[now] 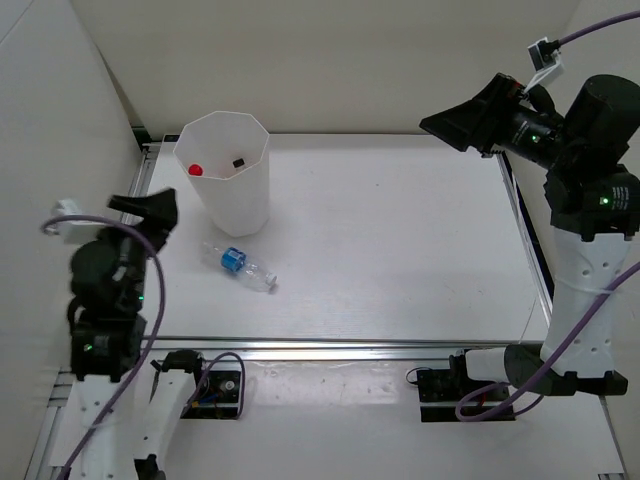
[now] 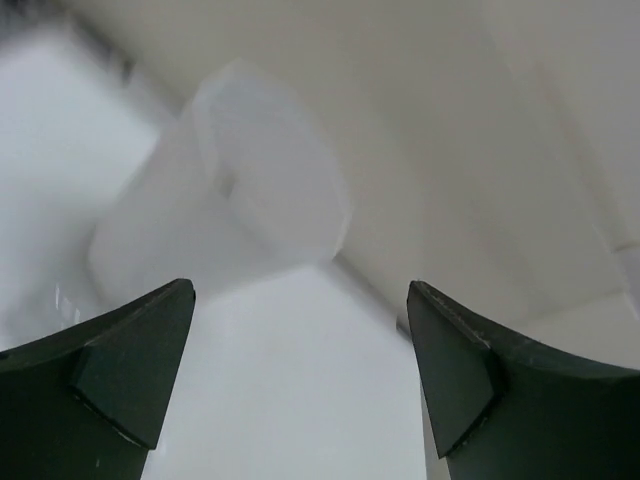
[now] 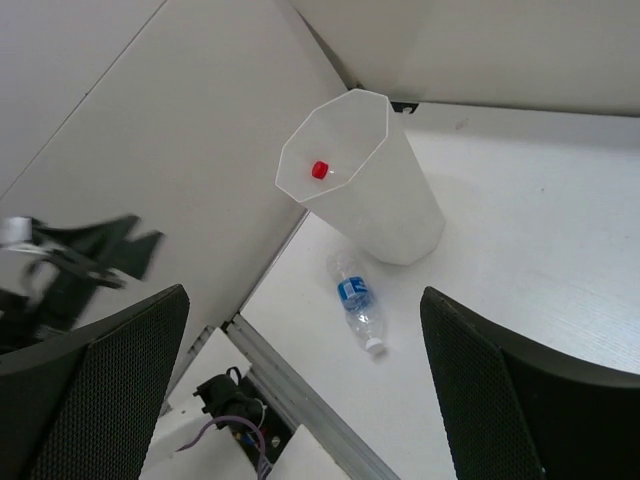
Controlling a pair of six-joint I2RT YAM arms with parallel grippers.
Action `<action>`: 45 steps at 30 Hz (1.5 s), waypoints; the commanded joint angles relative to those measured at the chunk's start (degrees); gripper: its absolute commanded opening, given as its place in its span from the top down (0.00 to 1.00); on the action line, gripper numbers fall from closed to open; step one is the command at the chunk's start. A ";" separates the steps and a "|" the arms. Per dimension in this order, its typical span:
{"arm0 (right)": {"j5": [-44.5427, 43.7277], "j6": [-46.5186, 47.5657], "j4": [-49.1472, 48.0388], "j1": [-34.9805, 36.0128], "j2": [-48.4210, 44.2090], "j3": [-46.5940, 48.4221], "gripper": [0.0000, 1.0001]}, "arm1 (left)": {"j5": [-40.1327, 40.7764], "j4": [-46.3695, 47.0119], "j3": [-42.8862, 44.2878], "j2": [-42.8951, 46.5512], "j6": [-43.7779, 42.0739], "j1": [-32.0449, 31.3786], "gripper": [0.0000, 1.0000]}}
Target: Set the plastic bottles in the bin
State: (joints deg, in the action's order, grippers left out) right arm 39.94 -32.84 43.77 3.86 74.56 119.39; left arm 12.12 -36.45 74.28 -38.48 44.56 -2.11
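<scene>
The white translucent bin (image 1: 243, 200) stands upright at the back left of the table. Inside it I see a red cap (image 1: 195, 170) and a black cap (image 1: 238, 161); the rest of those bottles is hard to make out. No unlabelled bottle shows. A blue-labelled clear bottle (image 1: 240, 265) lies on its side just in front of the bin. My left gripper (image 1: 150, 208) is open and empty, raised left of the bin. My right gripper (image 1: 440, 125) is open and empty, high at the back right. The right wrist view shows the bin (image 3: 390, 210), the red cap (image 3: 319, 170) and the bottle (image 3: 357, 300).
The left wrist view is blurred and shows the bin (image 2: 190, 230) ahead between my open fingers. White walls enclose the table on the left and at the back. A metal rail (image 1: 350, 348) runs along the near edge.
</scene>
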 commanded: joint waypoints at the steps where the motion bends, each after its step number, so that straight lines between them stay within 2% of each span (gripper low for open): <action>1: 3.38 -0.56 -0.61 -0.17 2.08 0.14 0.00 | -9.22 -3.64 -24.05 -3.55 15.36 -0.53 0.01; 2: 3.39 -1.17 -0.61 -0.17 2.08 0.14 0.00 | -11.57 0.63 -32.19 -2.66 17.04 -0.53 0.01; 4: 4.09 -1.17 -1.14 -0.17 2.60 -0.38 0.00 | -13.87 6.10 -39.97 -0.30 21.08 1.39 0.01; 5: 4.61 -1.17 -1.14 -0.17 2.60 -0.39 0.00 | -17.71 9.26 -46.96 -0.28 22.75 2.89 0.01; 6: 4.62 -1.17 -1.14 -0.17 2.60 -1.09 0.00 | -20.27 16.25 -49.73 -0.28 24.86 4.55 0.01; 8: 4.62 -1.70 -1.67 -0.17 2.60 -1.61 0.00 | -25.63 21.92 -53.52 -2.73 25.49 8.43 0.01; 16: 5.85 -1.17 -1.67 -0.17 0.85 -2.85 0.00 | -26.89 28.00 -47.13 -21.00 15.74 10.28 0.01; 26: 4.62 1.11 -0.53 -0.17 -0.21 -3.99 0.00 | -28.55 31.26 -41.06 -34.80 14.68 10.28 0.01; 33: 5.14 1.11 1.75 -0.17 1.89 -1.28 0.00 | -28.38 31.26 -39.31 -38.59 14.42 10.28 0.01; 35: 5.14 1.81 2.37 -0.17 1.90 -0.74 0.00 | -29.25 31.26 -38.42 -39.48 13.81 10.28 0.14; 36: 5.14 2.34 2.37 -0.17 1.90 -0.74 0.00 | -29.26 31.26 -37.90 -40.18 13.19 10.28 0.25; 37: 5.14 2.34 2.37 -0.17 1.90 -0.74 0.00 | -29.26 31.26 -37.89 -39.57 13.19 10.28 0.32; 41: 5.14 2.34 2.37 -0.17 2.42 -1.36 0.00 | -29.26 31.26 -42.36 -35.36 13.19 10.28 0.35; 44: 5.76 2.34 2.37 -0.17 3.13 -0.83 0.00 | -30.04 31.26 -45.70 -31.23 12.14 10.90 0.50; 45: 5.76 2.34 2.37 -0.17 3.65 -0.31 0.00 | -30.05 31.26 -48.24 -29.74 12.13 10.90 0.50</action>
State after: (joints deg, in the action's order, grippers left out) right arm 44.36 -31.27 46.68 3.86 77.14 116.81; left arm -16.60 -5.17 30.15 -72.71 58.06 8.21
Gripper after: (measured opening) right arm 0.998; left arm 0.515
